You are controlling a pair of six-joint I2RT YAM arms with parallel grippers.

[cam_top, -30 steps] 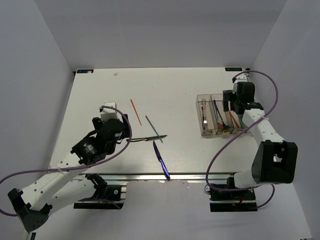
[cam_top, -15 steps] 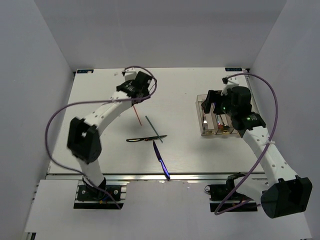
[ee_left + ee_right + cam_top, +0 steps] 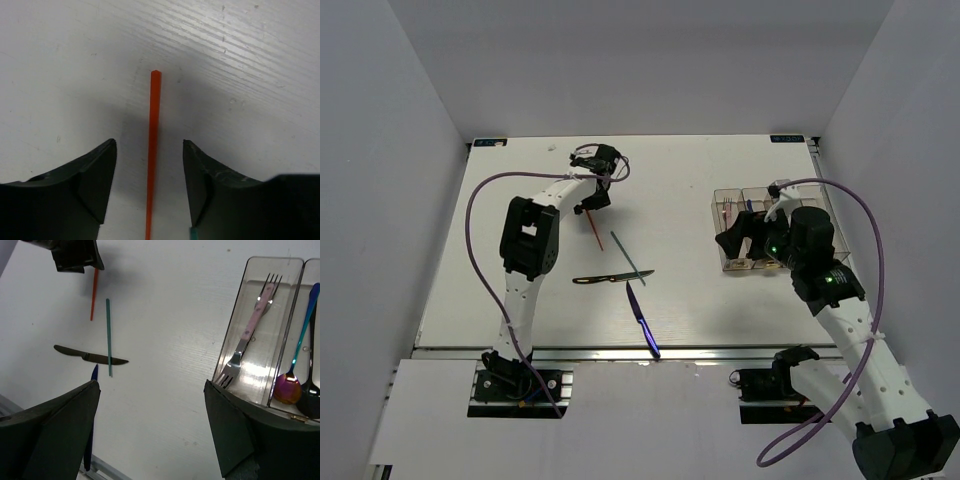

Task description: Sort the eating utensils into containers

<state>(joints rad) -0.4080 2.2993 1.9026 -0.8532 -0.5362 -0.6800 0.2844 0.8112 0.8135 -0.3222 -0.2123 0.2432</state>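
Note:
A red chopstick (image 3: 152, 150) lies flat on the table between my left gripper's (image 3: 149, 142) two dark fingers, with a gap on either side; the gripper (image 3: 588, 205) is open and straddles the stick's far end (image 3: 593, 230). A teal chopstick (image 3: 630, 255) crosses a dark knife (image 3: 610, 279), and a blue knife (image 3: 642, 318) lies nearer the front edge. My right gripper (image 3: 150, 385) is wide open and empty, hovering left of the containers (image 3: 270, 262). Two forks (image 3: 250, 335) lie in the left bin, spoons (image 3: 287, 387) in the bin beside it.
The containers (image 3: 730, 265) stand at the right side of the white table, partly hidden by my right wrist. Purple cables loop over both arms. The table's front rail (image 3: 620, 352) runs under the blue knife's handle end.
My left arm swung from the near left to the far side and settled over the red chopstick, its jaws narrowing. My right gripper drew back from above the bins toward the table's middle.

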